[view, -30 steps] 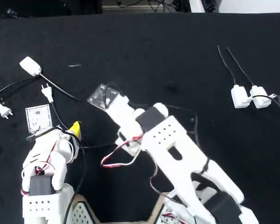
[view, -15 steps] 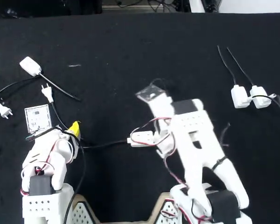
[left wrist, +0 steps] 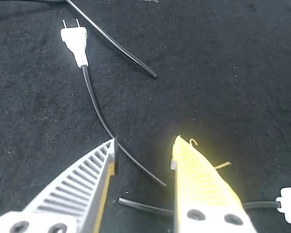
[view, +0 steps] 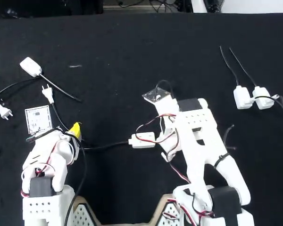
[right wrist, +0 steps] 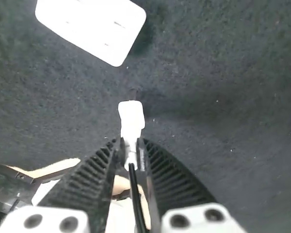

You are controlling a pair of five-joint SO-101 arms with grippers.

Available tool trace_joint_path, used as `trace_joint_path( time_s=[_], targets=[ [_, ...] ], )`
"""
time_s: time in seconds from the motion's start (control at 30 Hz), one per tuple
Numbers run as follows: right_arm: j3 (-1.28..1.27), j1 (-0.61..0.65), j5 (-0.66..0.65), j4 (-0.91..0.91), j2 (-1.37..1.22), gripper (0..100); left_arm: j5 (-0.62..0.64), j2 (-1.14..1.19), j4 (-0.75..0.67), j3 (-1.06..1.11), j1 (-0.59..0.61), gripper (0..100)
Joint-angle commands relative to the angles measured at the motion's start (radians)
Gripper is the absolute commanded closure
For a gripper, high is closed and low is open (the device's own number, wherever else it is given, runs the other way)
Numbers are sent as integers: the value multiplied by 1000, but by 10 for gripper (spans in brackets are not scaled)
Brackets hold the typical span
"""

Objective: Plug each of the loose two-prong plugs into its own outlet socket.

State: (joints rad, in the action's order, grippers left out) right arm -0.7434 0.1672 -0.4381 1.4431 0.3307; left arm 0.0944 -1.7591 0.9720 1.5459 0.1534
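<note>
My right gripper [right wrist: 128,141] is shut on a small white plug [right wrist: 131,120] with a black cord; its tip points at the cloth. A white socket block [right wrist: 90,26] lies a short way beyond it. From above, the right gripper [view: 155,96] is near the table's middle, and a white socket [view: 142,140] on a black cord lies beside that arm. My left gripper [left wrist: 145,145] is open low over a black cord [left wrist: 99,114], which leads to a loose two-prong plug [left wrist: 73,40]. That plug [view: 47,93] and another plug [view: 4,111] lie at the far left.
A white square plate [view: 38,118] is mounted on the left arm above the gripper [view: 68,132]. A white socket [view: 30,67] sits at the back left. Two white blocks [view: 251,97] with cords lie at the right. Black cloth covers the table [view: 146,47].
The right arm has swung to the right, from the left of centre to the table's middle, uncovering the white socket beside it. The left arm has not moved.
</note>
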Motion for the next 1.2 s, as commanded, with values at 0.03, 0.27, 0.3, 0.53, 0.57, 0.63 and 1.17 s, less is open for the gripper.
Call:
trace_joint_path(
  time_s=[0.03, 0.27, 0.3, 0.53, 0.57, 0.63, 1.17],
  targets=[
    [18, -18, -52, -32, 7, 988, -6, -11, -17, -5, 7, 805],
    [53, -18, -60, -147, -2, 988, -6, -11, -17, -5, 12, 805],
    [58, -18, -60, -152, -2, 988, -6, -11, -17, -5, 12, 805],
    [82, -17, -137, -54, 1, 983, -6, -11, -17, -5, 12, 805],
    [102, -17, -158, -15, 4, 983, -6, -11, -17, -5, 12, 805],
    [156, -21, -244, 84, 5, 982, -6, -11, -17, -5, 12, 805],
    [15, -186, -968, -199, -22, 868, -8, -11, -17, -5, 12, 805]
  ],
)
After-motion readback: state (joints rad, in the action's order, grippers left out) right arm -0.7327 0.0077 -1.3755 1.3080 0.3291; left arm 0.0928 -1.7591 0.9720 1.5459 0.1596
